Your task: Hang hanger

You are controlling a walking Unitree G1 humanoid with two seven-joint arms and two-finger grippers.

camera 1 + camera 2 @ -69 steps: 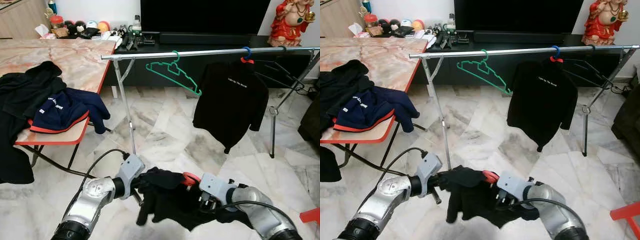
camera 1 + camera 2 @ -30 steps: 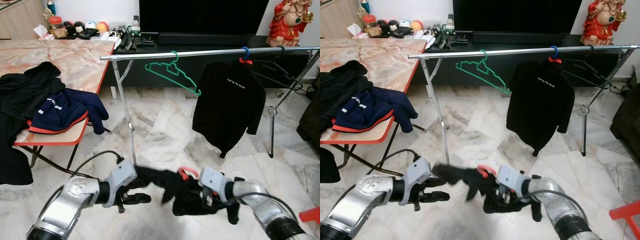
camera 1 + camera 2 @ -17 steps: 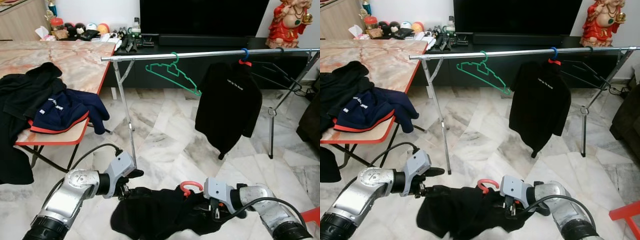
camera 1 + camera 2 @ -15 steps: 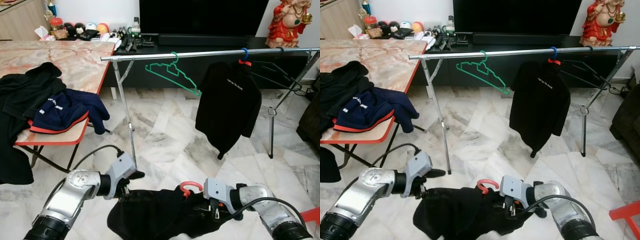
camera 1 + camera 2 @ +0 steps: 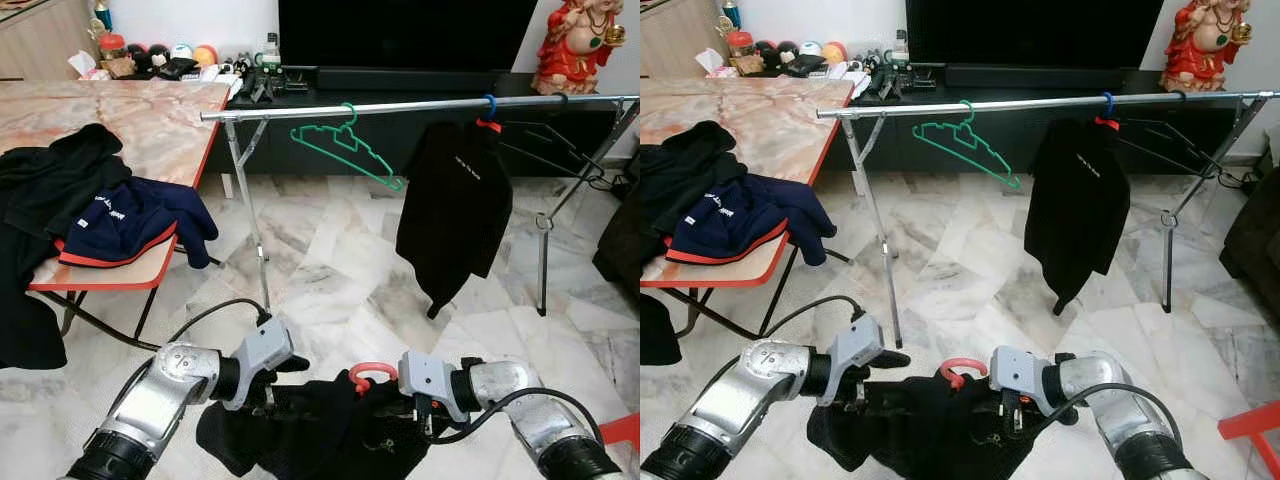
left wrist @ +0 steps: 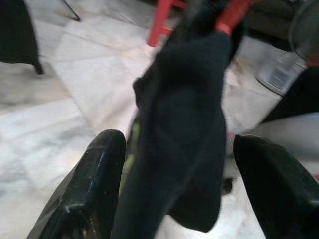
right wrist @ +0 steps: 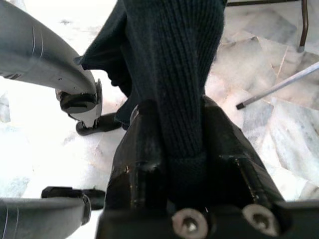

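Note:
A black garment point(image 5: 320, 432) on a red hanger point(image 5: 372, 373) hangs low over the marble floor between my two arms. My right gripper point(image 7: 182, 114) is shut on a fold of its knit cloth, just right of the red hook. My left gripper point(image 5: 283, 380) is open at the garment's left side. Its two fingers point(image 6: 99, 164) stand wide apart with the cloth hanging between them. Beyond, a silver rail point(image 5: 400, 106) runs across at chest height. It carries an empty green hanger point(image 5: 345, 145) and a black shirt point(image 5: 455, 205) on a blue hook.
On the left stands a marble-topped table point(image 5: 140, 110) with a navy garment point(image 5: 125, 215) and black clothes point(image 5: 50, 175) heaped on it. The rail's leg point(image 5: 255, 230) stands just ahead. Black hangers point(image 5: 545, 135) hang at the rail's right end. A red stool point(image 5: 620, 430) is at the right.
My left gripper has moved right, closer to the red hook, and the garment has bunched narrower between my arms. The black shirt on the rail has swung partly sideways.

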